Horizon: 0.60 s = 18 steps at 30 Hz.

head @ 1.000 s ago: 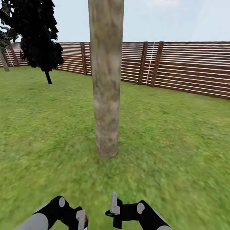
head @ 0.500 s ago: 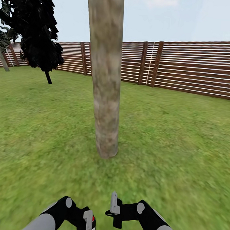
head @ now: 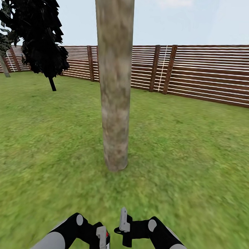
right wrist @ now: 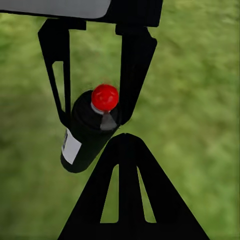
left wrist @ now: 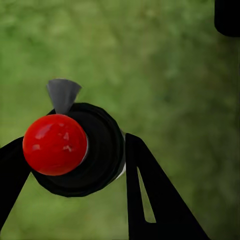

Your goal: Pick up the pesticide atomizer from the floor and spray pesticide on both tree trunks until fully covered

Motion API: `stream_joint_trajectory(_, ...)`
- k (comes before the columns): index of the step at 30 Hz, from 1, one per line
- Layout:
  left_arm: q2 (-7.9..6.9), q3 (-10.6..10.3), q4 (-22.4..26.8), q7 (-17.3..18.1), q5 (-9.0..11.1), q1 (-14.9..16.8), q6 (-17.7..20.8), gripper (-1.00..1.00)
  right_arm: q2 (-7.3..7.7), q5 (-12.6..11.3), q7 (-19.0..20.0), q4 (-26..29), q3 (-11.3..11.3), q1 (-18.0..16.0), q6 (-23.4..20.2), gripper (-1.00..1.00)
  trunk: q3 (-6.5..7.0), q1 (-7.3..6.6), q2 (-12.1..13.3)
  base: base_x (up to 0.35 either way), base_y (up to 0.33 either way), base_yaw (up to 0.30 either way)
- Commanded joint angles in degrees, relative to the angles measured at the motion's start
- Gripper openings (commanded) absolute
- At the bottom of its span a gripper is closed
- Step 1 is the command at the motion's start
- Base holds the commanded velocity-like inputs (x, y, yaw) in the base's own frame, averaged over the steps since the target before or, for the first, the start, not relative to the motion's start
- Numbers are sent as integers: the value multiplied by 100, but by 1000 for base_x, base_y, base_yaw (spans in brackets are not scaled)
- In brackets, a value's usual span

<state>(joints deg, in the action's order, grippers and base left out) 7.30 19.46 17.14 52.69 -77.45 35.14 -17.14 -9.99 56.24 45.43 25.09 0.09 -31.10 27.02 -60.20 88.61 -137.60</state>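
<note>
A thick mottled beige-grey tree trunk (head: 115,88) rises from the garden lawn (head: 196,149) straight ahead, its crown out of frame. The pesticide atomizer (left wrist: 97,150), a black bottle with a round red cap (left wrist: 55,145) and a white label (right wrist: 71,146), sits between the fingers (left wrist: 150,200) of my left gripper (head: 102,240), which is shut on it low over the grass. Its red cap (head: 107,234) peeks out in the head view. My right gripper (head: 123,220) hangs just right of it, fingers (right wrist: 127,190) pressed together on nothing. Both are short of the trunk's base.
A black-green conifer (head: 41,37) stands at the back left, with a thin pale stem (head: 4,66) beyond it. A brown slatted fence (head: 202,73) closes the lawn behind the trunk. Open grass lies to both sides of the trunk.
My left arm has slid to the right with the atomizer, closing the gap to the right gripper. The right arm, the trunk and the view have stayed still.
</note>
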Motion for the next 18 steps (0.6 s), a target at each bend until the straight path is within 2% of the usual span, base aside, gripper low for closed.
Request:
stream_joint_trajectory(1,13,49,9,22,-45,2,-25,-100,-1,22,9,31,0,-1,14,-100,-5,-1,-2,0,0,0)
stream_joint_trajectory(4,50,49,9,14,-31,5,-26,-100,-1,19,9,67,0,-1,14,-100,-5,-1,-2,0,0,0)
stream_joint_trajectory(9,85,49,9,13,135,5,-34,-100,-1,21,9,74,0,0,14,-100,-5,-1,-2,0,0,0)
stream_joint_trajectory(14,96,49,5,13,158,6,-59,-100,-1,20,9,75,0,-1,14,-100,-5,-1,-2,0,0,0)
stream_joint_trajectory(18,162,51,-14,13,160,6,-77,-100,-1,24,9,75,0,-1,14,-100,-5,-1,-2,0,0,0)
